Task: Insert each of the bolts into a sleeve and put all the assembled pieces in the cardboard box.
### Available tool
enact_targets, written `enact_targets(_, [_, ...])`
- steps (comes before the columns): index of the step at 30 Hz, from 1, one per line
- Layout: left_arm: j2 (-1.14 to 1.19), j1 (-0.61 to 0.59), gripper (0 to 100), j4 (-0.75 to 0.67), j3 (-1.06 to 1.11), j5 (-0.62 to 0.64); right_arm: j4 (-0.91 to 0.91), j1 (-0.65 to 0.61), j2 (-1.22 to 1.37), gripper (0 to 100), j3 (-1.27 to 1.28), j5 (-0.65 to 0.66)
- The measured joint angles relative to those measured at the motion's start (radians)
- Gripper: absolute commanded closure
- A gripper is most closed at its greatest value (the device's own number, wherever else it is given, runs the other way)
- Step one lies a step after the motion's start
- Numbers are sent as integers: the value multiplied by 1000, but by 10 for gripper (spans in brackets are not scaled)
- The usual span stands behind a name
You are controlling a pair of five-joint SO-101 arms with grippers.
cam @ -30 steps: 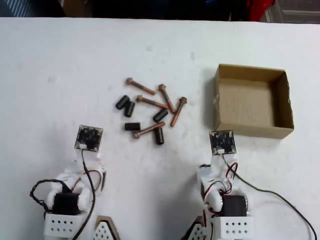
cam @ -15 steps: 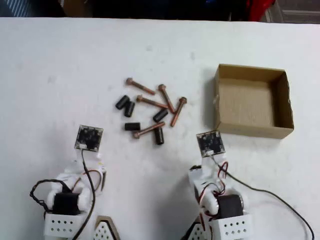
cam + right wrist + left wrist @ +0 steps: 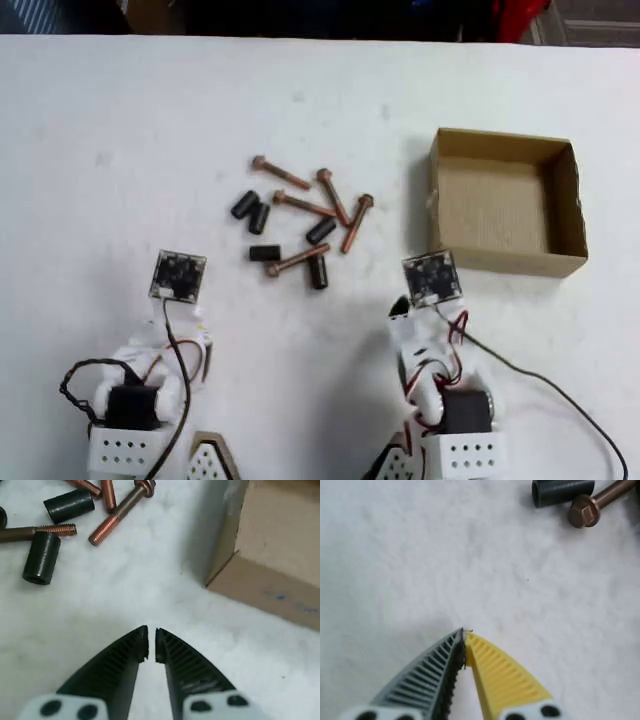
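Left gripper [image 3: 465, 635] closed, empty; right gripper [image 3: 151, 642] nearly closed, empty. 5 bolts [image 3: 303, 204] and 5 sleeves [image 3: 264, 254] lie near the cardboard box [image 3: 260, 587], whose blue print is illegible.

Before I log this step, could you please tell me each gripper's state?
Left gripper: closed, holding nothing.
Right gripper: closed, holding nothing.

Nothing there could be read. The only thing close to print was a small blue mark [image 3: 281, 598] on the outer wall of the cardboard box [image 3: 252, 577], too faint to make out as letters or numbers.
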Motion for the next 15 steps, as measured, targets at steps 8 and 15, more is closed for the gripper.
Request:
enact_targets(8, [0,0,976,0,0,0,-9,37,-2,977,-72,275])
enact_targets(15, [0,0,976,0,0,0,133,34,0,977,-310,282])
